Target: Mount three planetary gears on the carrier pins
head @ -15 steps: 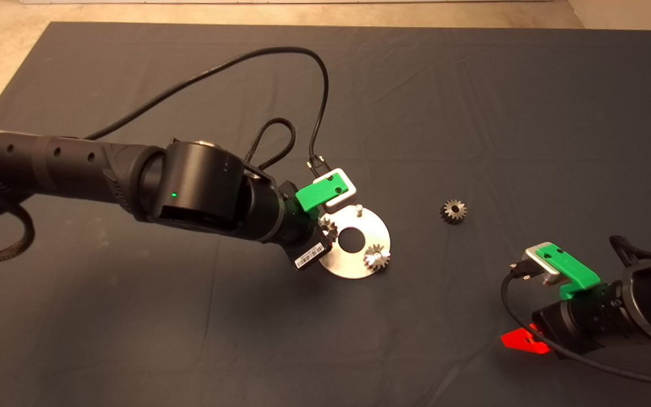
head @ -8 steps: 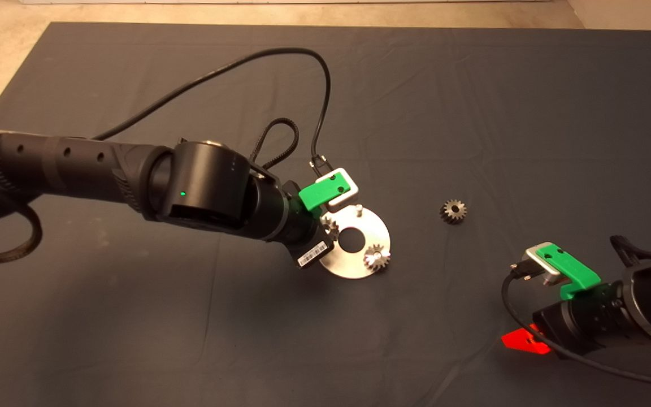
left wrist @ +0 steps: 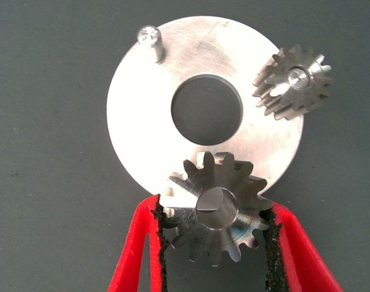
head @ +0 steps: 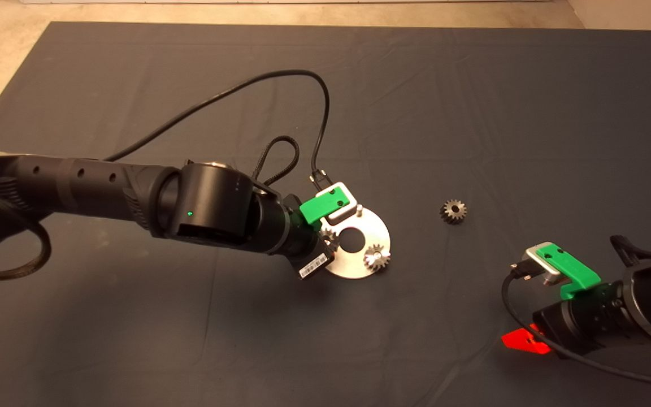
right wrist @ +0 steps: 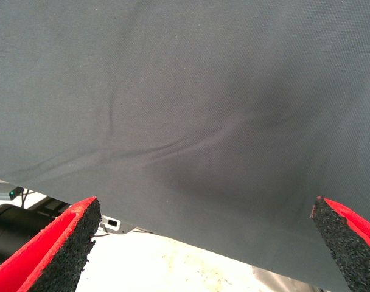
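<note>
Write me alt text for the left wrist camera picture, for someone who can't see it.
The left gripper, shut on a planetary gear, holds it over the edge of a flat silver disc on a dark mat. A second gear already sits on one carrier pin, and another pin stands bare.

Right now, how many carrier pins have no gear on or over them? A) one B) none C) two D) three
A: only one bare pin stands free on the disc; one gear sits on its pin, and the left gripper holds another gear over the third.
</note>
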Robot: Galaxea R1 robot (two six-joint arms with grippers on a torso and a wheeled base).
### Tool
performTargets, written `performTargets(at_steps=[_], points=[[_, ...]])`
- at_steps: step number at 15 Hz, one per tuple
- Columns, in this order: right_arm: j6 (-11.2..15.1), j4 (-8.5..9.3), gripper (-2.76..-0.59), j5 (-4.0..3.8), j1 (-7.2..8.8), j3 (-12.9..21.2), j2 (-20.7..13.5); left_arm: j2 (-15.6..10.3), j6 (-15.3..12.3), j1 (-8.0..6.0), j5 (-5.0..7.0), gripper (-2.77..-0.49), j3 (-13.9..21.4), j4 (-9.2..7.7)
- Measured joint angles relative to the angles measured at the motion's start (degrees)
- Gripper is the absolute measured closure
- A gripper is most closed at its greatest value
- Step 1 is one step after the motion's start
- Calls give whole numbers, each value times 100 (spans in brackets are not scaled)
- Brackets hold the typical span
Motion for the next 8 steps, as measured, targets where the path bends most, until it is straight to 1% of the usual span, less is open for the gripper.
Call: performTargets(at_steps=[5,8], points=[[0,1,-260,1,0,0,0,4,0,0,-2,-70,-63,24],[0,0,-260,-1,0,0,0,45,0,1,-2,-70,-147,116]])
